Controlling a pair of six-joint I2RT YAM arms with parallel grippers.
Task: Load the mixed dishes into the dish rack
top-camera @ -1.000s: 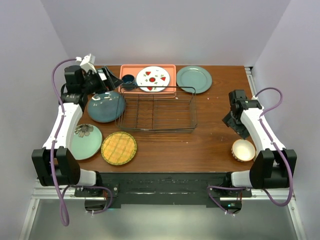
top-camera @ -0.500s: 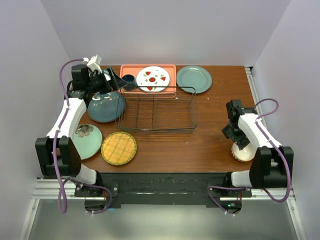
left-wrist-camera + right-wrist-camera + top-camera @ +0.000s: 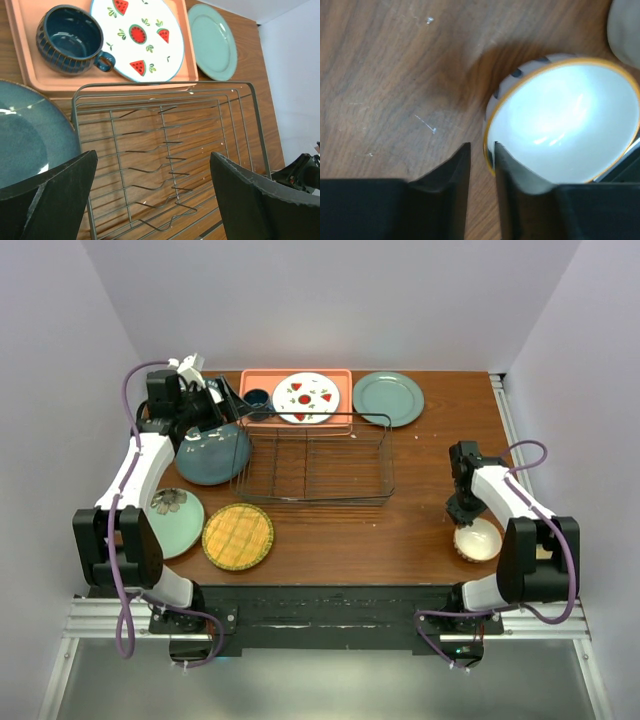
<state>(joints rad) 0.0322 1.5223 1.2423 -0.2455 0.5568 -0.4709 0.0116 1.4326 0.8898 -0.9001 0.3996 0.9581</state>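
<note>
Step in hand: pick-up of the first dish. The right end effector [image 3: 481, 147] is clenched on the rim of a small cream bowl [image 3: 480, 540] with an orange-yellow edge, one finger inside the wall and one outside. The bowl sits on the brown wooden desk [image 3: 420, 510] at its near right, well apart from the rectangular dark wire dish rack [image 3: 312, 458] at the centre, which holds no dish yet.

The left end effector [image 3: 152, 157] hangs released, jaws wide, above the rack's left end and the round dark teal plate [image 3: 212, 453] beside it. The pale green flower-marked plate [image 3: 170, 522] and the yellow woven-pattern plate [image 3: 238, 536] lie flat at near left.

Next move, as judged: lift the bowl straight up, carry it leftward to the rack, and lower it between the upright tines; a pinch on one edge may let it swing.

Not resolved: the bowl's outer wall shows dark marks only in part. A pale rounded shape at the wrist view's upper right corner is cut off and unidentifiable.
</note>
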